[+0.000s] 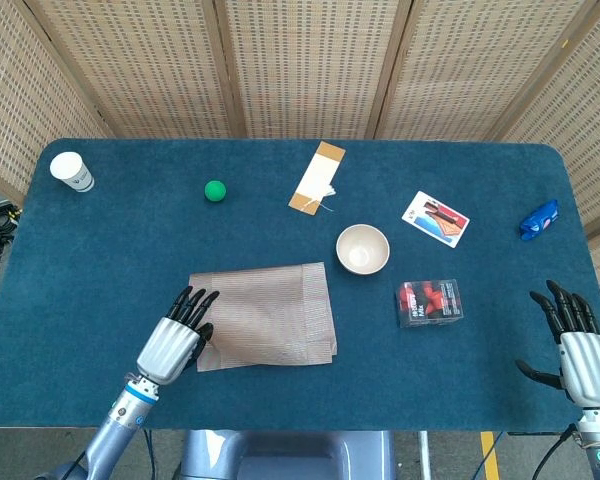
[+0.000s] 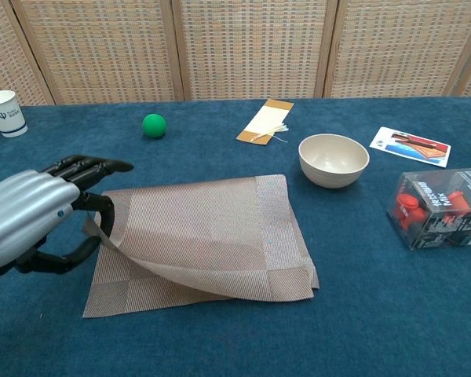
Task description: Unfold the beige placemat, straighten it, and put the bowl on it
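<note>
The beige placemat point(image 1: 270, 315) point(image 2: 204, 236) lies folded on the blue table, left of centre. My left hand point(image 1: 175, 335) point(image 2: 31, 220) is at its left edge and pinches the near-left corner of the top layer. That layer hangs lifted off the lower one and sags toward the right. The cream bowl point(image 1: 363, 249) point(image 2: 334, 159) stands upright and empty on the cloth, just beyond the placemat's far right corner. My right hand point(image 1: 580, 345) hovers at the table's near right edge, fingers spread, holding nothing; the chest view does not show it.
A clear box of red items point(image 1: 430, 303) point(image 2: 439, 208) sits right of the bowl. Further back are a printed card point(image 1: 436, 218) point(image 2: 410, 146), a cardboard strip point(image 1: 317, 177) point(image 2: 265, 122), a green ball point(image 1: 215, 190) point(image 2: 154, 125), a paper cup point(image 1: 72, 172) point(image 2: 4, 112) and a blue object point(image 1: 539, 220).
</note>
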Motion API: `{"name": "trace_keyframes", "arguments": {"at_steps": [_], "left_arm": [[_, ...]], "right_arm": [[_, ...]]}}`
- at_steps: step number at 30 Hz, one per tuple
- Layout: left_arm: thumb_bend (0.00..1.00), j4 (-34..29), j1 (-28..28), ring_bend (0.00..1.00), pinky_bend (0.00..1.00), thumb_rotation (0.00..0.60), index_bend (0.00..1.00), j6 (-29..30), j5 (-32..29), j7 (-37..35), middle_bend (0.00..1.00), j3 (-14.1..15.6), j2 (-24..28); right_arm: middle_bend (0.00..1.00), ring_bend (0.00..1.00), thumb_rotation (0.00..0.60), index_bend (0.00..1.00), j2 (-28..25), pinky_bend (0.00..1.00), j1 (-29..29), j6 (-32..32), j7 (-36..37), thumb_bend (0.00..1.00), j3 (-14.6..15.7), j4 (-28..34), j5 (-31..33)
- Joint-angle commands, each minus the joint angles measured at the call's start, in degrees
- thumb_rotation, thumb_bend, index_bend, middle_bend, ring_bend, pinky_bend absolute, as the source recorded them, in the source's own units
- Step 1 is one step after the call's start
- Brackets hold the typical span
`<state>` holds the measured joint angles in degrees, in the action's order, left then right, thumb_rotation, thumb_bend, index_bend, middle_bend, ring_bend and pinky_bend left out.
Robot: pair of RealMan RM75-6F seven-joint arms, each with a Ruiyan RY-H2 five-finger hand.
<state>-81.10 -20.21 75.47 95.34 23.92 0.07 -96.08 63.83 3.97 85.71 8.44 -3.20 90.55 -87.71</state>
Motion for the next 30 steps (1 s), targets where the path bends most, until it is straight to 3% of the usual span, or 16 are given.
{"name": "trace_keyframes", "arguments": {"at_steps": [1,10,12,15,20,25,28,30], "left_arm": [[0.54,-3.6,-1.6,0.0,0.0,0.6,0.74,-0.2,-0.6,1.4,0.0,-2.7,2.6],[0.54,-7.3,-8.7,0.0,0.0,0.6,0.75,-7.5,-11.6,3.6,0.0,-15.3,7.2],[0.54,-5.0,-12.1,0.0,0.0,0.6,0.75,-10.8,-18.3,3.1,0.0,-21.2,7.0],[0.54,-1.5,-15.4,0.0,0.0,0.6,0.75,-12.9,-24.1,3.4,0.0,-24.9,5.3],[0.54,7.0,-20.7,0.0,0.0,0.6,0.75,-14.1,-29.1,5.2,0.0,-27.8,1.8],[0.53,15.9,-25.3,0.0,0.0,0.6,0.73,-15.4,-32.4,6.8,0.0,-28.7,-1.5],[0.53,20.7,-27.2,0.0,0.0,0.6,0.69,-16.0,-33.7,7.8,0.0,-28.3,-3.1],[0.51,22.7,-27.8,0.0,0.0,0.6,0.61,-16.5,-34.4,8.5,0.0,-27.8,-3.6]], "right_arm": [[0.0,0.0,0.6,0.15,0.0,0.0,0.0,-0.1,-0.2,0.04,0.0,0.0,0.1],[0.0,0.0,0.6,0.15,0.4,0.0,0.8,-2.4,-1.1,0.04,-1.0,-1.2,3.2],[0.0,0.0,0.6,0.15,0.9,0.0,1.0,-3.2,-1.8,0.04,-1.5,-1.9,4.5],[0.0,0.0,0.6,0.15,1.3,0.0,1.2,-3.9,-2.5,0.04,-1.8,-2.4,5.6],[0.0,0.0,0.6,0.16,2.0,0.0,1.4,-4.2,-3.9,0.04,-2.1,-2.8,6.3],[0.0,0.0,0.6,0.16,2.4,0.0,1.5,-4.3,-5.0,0.04,-2.1,-3.0,6.5],[0.0,0.0,0.6,0.16,2.6,0.0,1.5,-4.4,-5.3,0.04,-2.1,-3.3,6.7],[0.0,0.0,0.6,0.16,2.7,0.0,1.5,-4.5,-5.4,0.04,-2.1,-3.4,6.9]]}}
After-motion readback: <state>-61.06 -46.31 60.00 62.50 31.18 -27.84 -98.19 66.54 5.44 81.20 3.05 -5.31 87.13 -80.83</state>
